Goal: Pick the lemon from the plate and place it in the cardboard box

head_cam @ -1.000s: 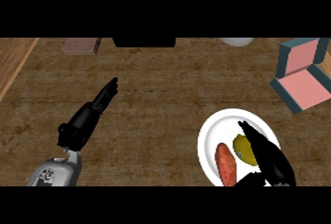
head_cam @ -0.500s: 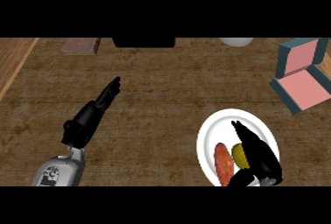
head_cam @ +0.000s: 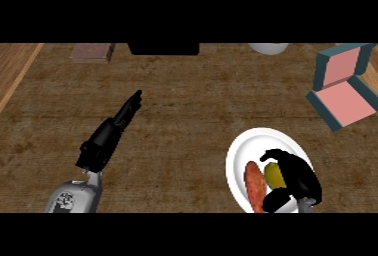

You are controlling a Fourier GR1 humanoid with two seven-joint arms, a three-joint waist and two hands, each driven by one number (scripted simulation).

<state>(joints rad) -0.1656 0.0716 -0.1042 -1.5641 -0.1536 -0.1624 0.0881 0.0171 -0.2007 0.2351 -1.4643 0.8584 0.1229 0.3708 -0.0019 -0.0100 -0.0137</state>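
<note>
A yellow lemon (head_cam: 275, 173) lies on the white plate (head_cam: 266, 140) at the lower right, beside a long orange-red food item (head_cam: 255, 183). My right hand (head_cam: 300, 176) is over the plate, its fingers curled round the lemon's far end and its thumb at the near end. The hand hides the lemon's right side. The cardboard box (head_cam: 344, 94), teal outside and pink inside, stands open at the upper right, beyond the plate. My left hand (head_cam: 111, 135) rests at the left with straight fingers pointing away, holding nothing.
Along the counter's far edge sit a small brown block (head_cam: 92, 51), a black object (head_cam: 163, 48) and a white bowl (head_cam: 267, 48). A lighter wooden strip (head_cam: 13, 70) runs down the far left.
My right hand has stayed over the plate, and its straight fingers have curled round the lemon. The left hand has barely moved.
</note>
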